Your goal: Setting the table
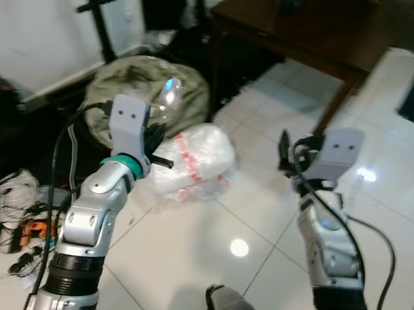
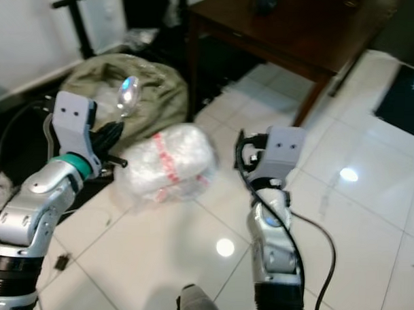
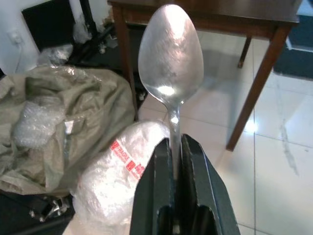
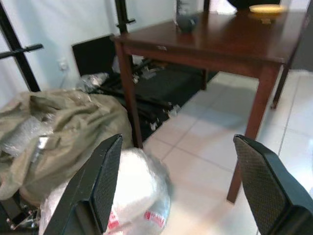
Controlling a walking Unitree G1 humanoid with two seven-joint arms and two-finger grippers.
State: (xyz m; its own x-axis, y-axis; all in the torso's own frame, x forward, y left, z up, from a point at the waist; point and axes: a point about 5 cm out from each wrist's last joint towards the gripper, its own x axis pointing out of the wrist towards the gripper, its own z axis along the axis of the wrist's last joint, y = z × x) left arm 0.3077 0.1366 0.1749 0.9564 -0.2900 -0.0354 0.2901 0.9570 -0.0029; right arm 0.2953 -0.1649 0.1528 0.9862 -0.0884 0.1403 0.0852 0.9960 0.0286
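We have the left gripper (image 3: 176, 147) clamped tight on the handle of a metal spoon (image 3: 171, 54), bowl pointing up and away from the fingers, held in the air in front of us. The right gripper (image 4: 181, 181) is spread wide with nothing between its fingers, raised at about the same height. The dark wooden table (image 4: 230, 39) stands ahead, well apart from both arms, across white floor tiles (image 1: 190, 249). We judge this as the carry step: spoon in hand, not yet at the table. Next move calls for closing on the table and bringing the spoon over the top, keeping the grip firm since only the thin handle is pinched.

Head views show both arms, a plastic-wrapped bundle (image 1: 193, 161) and an olive bag (image 1: 128, 84) on the floor beside the table leg, plus loose cables (image 1: 14, 216) to our left. The left wrist view gives the clamp on the handle clearly. The right wrist view adds the tabletop: a dark cup-like item (image 4: 186, 22) and a yellowish dish (image 4: 266, 9) at the far edge, too small to tell more
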